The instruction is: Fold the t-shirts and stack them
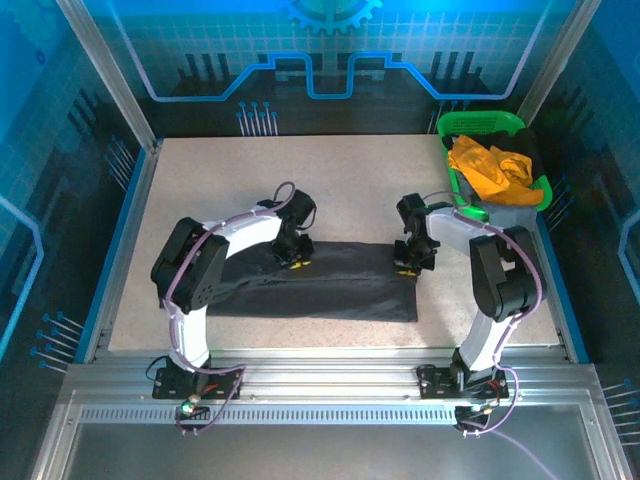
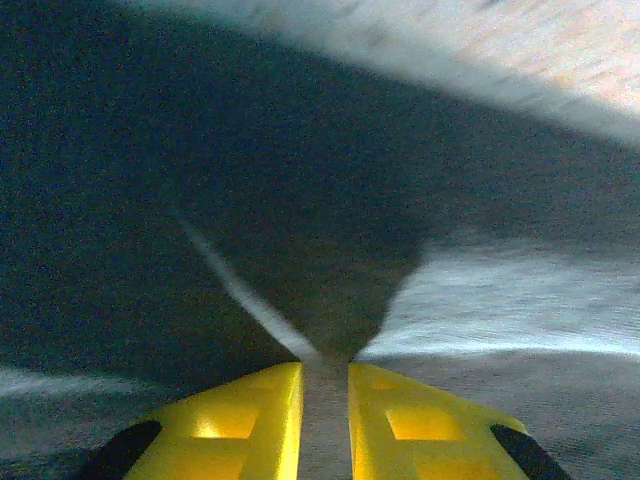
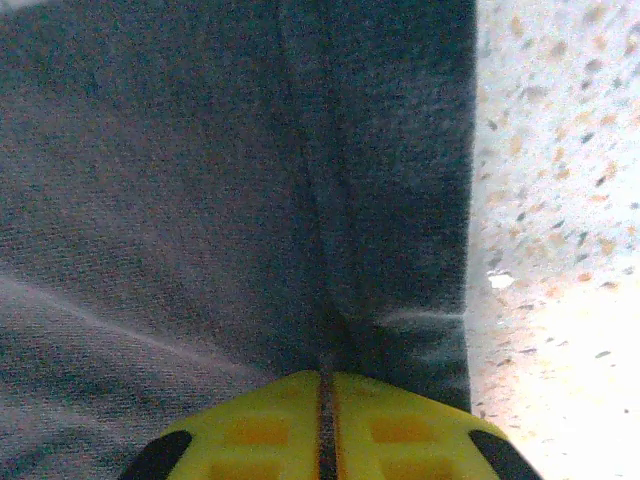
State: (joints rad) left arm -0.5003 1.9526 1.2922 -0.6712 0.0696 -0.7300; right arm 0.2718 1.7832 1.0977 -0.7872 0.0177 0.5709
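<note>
A black t-shirt (image 1: 330,290) lies folded into a long flat band across the near middle of the table. My left gripper (image 1: 293,258) is low over the middle of its length and my right gripper (image 1: 407,265) on its far right corner. In the left wrist view the yellow fingers (image 2: 250,420) of the left gripper (image 2: 325,375) stand a little apart over the dark cloth (image 2: 250,180). Puckers in the shirt (image 3: 200,200) run into the tips of my right gripper (image 3: 325,378), whose jaws are almost together beside the shirt's right edge. An orange-yellow t-shirt (image 1: 485,165) lies crumpled in the basket.
A green plastic basket (image 1: 480,122) stands at the back right corner, with grey cloth (image 1: 508,214) at its near side. The speckled tabletop (image 1: 350,180) is bare behind the black shirt and shows right of it (image 3: 560,250). Metal frame rails border the table.
</note>
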